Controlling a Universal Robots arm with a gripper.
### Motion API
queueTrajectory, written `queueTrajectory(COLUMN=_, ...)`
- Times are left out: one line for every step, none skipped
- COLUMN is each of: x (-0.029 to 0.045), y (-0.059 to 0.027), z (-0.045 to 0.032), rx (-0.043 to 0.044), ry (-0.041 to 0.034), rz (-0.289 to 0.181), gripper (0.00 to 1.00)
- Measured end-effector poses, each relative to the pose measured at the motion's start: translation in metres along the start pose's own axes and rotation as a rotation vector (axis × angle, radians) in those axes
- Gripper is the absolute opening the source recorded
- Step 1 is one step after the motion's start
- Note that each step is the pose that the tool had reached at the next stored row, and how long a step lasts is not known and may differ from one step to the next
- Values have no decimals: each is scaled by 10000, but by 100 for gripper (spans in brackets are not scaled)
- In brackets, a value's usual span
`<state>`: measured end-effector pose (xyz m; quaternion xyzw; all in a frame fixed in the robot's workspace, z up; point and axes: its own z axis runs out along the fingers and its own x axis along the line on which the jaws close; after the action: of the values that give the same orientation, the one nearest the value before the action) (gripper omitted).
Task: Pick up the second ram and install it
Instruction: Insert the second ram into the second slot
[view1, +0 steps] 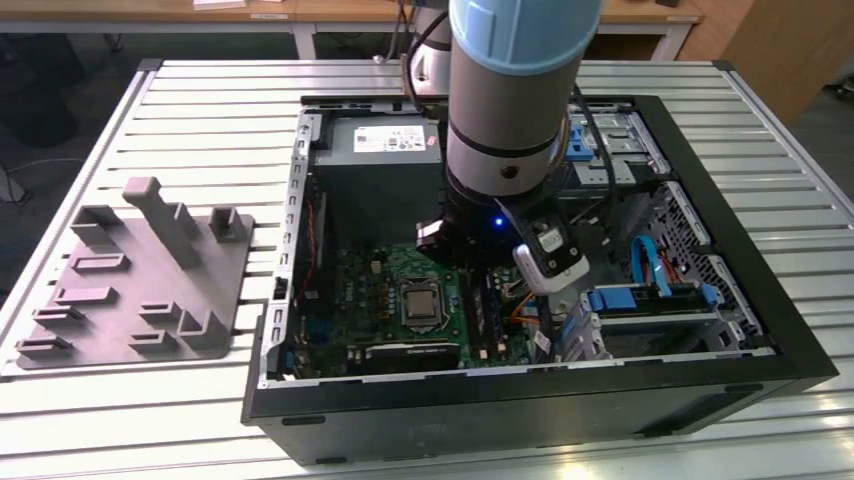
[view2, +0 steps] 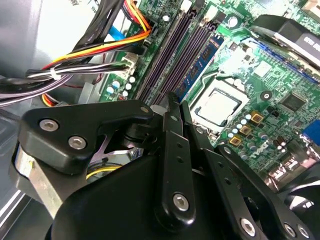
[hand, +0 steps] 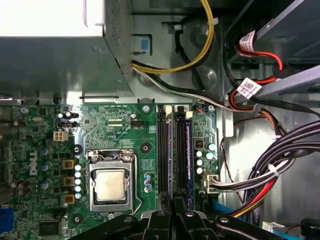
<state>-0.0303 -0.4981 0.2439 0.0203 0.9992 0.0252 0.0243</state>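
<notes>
The second ram (hand: 188, 155), a dark stick with a blue label, stands on edge in a memory slot beside the processor socket (hand: 111, 185). It also runs away from the fingertips as the ram (view2: 200, 67) in the second wrist view. My gripper (hand: 176, 207) is low over the board at the stick's near end. Its black fingers (view2: 172, 130) are closed together, and the gripper (view2: 177, 100) sits right at the stick's end. Contact with the stick cannot be made out. In the exterior view my arm (view1: 501, 120) reaches down into the open computer case (view1: 747, 250).
Cable bundles (hand: 270, 170) crowd one side of the slots, and the grey power supply box (hand: 50, 65) stands beyond the board. A blue-lever drive bay (view1: 641, 300) fills the case on the exterior view's right. A grey slotted plate (view1: 134, 280) with posts lies outside the case.
</notes>
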Motion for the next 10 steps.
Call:
queueTrajectory(x=1, y=-2, z=17, rx=1, ry=1, rz=0, gripper=14)
queueTrajectory(x=2, y=-4, z=35, rx=1, ry=1, rz=0, gripper=14)
queueTrajectory(x=2, y=-6, z=53, rx=2, ry=0, rz=0, gripper=14)
queueTrajectory(x=3, y=-9, z=71, rx=7, ry=0, rz=-1, gripper=14)
queueTrajectory(x=4, y=-12, z=89, rx=11, ry=0, rz=-1, gripper=14)
queueTrajectory(x=5, y=-15, z=105, rx=16, ry=0, rz=0, gripper=14)
queueTrajectory(x=5, y=-18, z=119, rx=23, ry=-1, rz=2, gripper=14)
queueTrajectory(x=6, y=-19, z=132, rx=33, ry=0, rz=4, gripper=14)
queueTrajectory(x=6, y=-20, z=145, rx=42, ry=-2, rz=6, gripper=14)
queueTrajectory(x=6, y=-21, z=156, rx=56, ry=-3, rz=6, gripper=14)
